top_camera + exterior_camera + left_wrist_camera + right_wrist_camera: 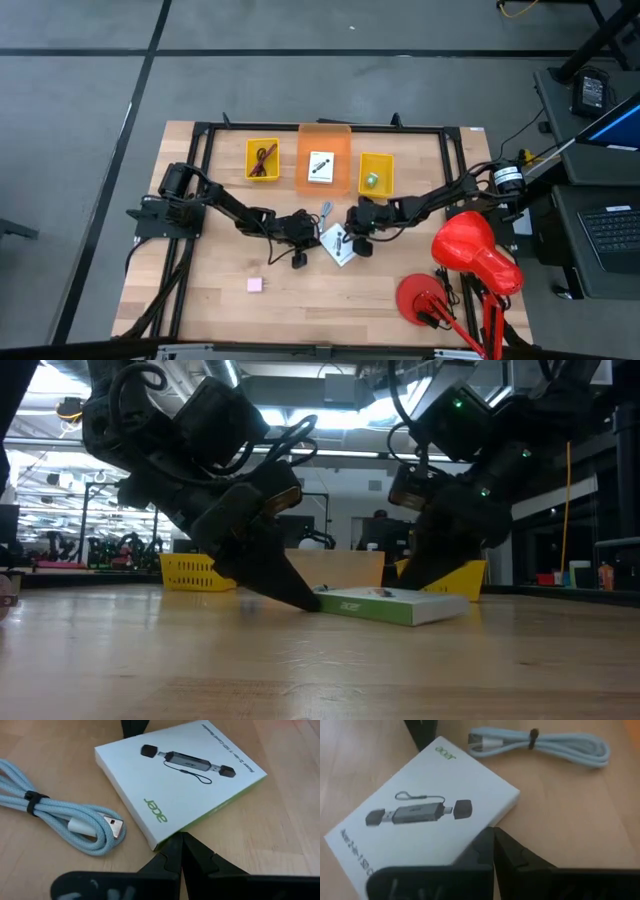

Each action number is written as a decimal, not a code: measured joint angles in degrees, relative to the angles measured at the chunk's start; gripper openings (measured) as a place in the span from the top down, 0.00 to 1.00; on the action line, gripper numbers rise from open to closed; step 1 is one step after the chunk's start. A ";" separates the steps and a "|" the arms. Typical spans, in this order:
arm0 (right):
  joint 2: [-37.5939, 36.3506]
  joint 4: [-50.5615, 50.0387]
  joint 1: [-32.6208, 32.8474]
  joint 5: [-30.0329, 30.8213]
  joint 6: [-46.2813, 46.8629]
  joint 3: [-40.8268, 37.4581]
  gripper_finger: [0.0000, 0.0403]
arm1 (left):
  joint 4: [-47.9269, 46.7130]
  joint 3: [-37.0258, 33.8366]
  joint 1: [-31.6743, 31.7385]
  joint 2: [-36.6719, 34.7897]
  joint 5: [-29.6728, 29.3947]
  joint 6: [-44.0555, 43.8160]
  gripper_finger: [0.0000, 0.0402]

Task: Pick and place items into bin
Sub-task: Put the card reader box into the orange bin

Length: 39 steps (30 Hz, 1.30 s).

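A white card box with black print and a green edge [338, 244] lies flat on the table between my two grippers. My left gripper [177, 841] is shut at one corner of it. My right gripper [493, 834] is shut at the opposite long edge. A pale blue-grey coiled cable with a black tie [55, 817] lies beside the box, on its far side [326, 212]. A pink square [255, 285] lies alone nearer the table's near edge. A maroon cord [263, 158], a second white card [321, 166] and a green cube [372, 179] lie in the three bins. My left gripper meets the box's corner by the printed logo [161, 845] with its shut fingertips, slanting down from the table's left. The box stays on the table. My right gripper sets its shut fingertips against the box's long edge [487, 826], slanting down from the table's right.
Three bins stand in a row toward the far edge: yellow [250, 172], orange [340, 145] and yellow [384, 160]. A red lamp and its round base [478, 250] stand at the near right. A black frame [300, 127] borders the table.
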 joint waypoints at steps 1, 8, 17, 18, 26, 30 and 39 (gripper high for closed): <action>0.00 0.23 -0.03 0.10 -0.09 0.00 1.00 | -0.02 0.00 0.00 0.02 -0.02 0.01 1.00; -1.10 1.07 -0.03 0.02 -0.26 0.00 1.00 | -0.44 0.00 0.42 0.04 0.47 0.00 1.00; -5.77 6.16 1.02 -4.87 -1.11 1.12 1.00 | -0.60 0.04 2.05 0.11 1.37 0.17 1.00; -5.59 5.74 1.17 -6.44 -1.19 0.81 1.00 | -0.55 0.07 2.19 0.17 1.04 0.53 1.00; -4.92 5.39 1.80 -5.86 -1.15 0.44 1.00 | 2.19 -0.07 2.43 0.28 0.79 1.51 1.00; -5.07 5.82 1.61 -5.43 -0.97 0.48 1.00 | 2.25 -0.07 2.48 0.28 1.72 1.06 1.00; -5.09 5.75 4.70 -15.80 1.07 0.44 1.00 | 2.06 -0.09 2.54 0.21 2.32 1.06 1.00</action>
